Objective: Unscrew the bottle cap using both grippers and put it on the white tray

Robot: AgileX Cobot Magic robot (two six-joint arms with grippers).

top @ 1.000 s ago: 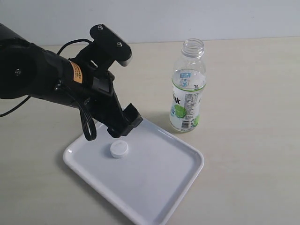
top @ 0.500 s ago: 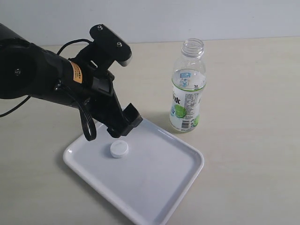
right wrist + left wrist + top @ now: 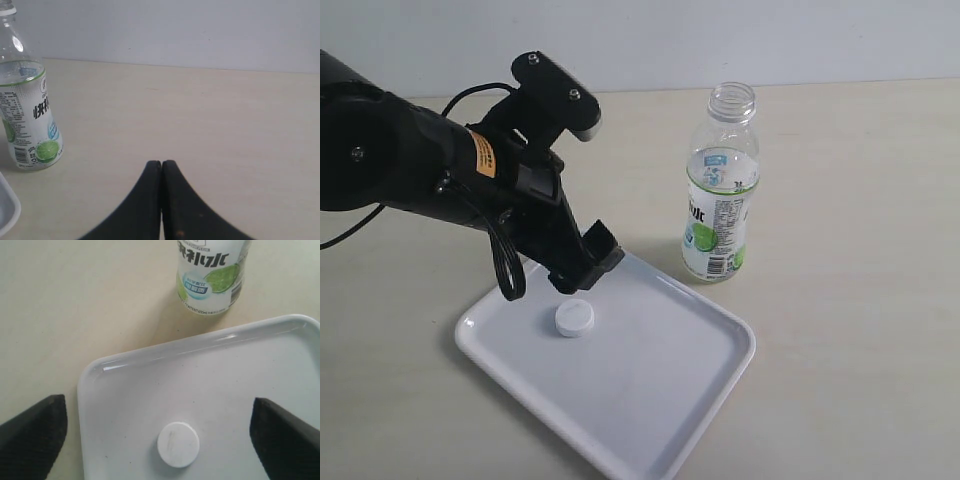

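Note:
The white bottle cap [image 3: 574, 319] [image 3: 178, 444] lies flat on the white tray [image 3: 650, 400] [image 3: 130, 390], near its left end. Just above the cap hangs my left gripper [image 3: 582, 272] [image 3: 160, 437], open, its black fingers [image 3: 35, 432] wide to either side with nothing touching them. The uncapped clear bottle [image 3: 722, 190] [image 3: 212, 275] [image 3: 27, 115] with the lime label stands upright on the table just beyond the tray. My right gripper [image 3: 161, 165] is shut and empty over bare table, off to the side of the bottle; it does not show in the exterior view.
The beige table [image 3: 860, 300] stretches around the tray, with a pale wall [image 3: 720, 40] behind it. My left arm's black body and loose cable [image 3: 505, 270] hang over the tray's left corner.

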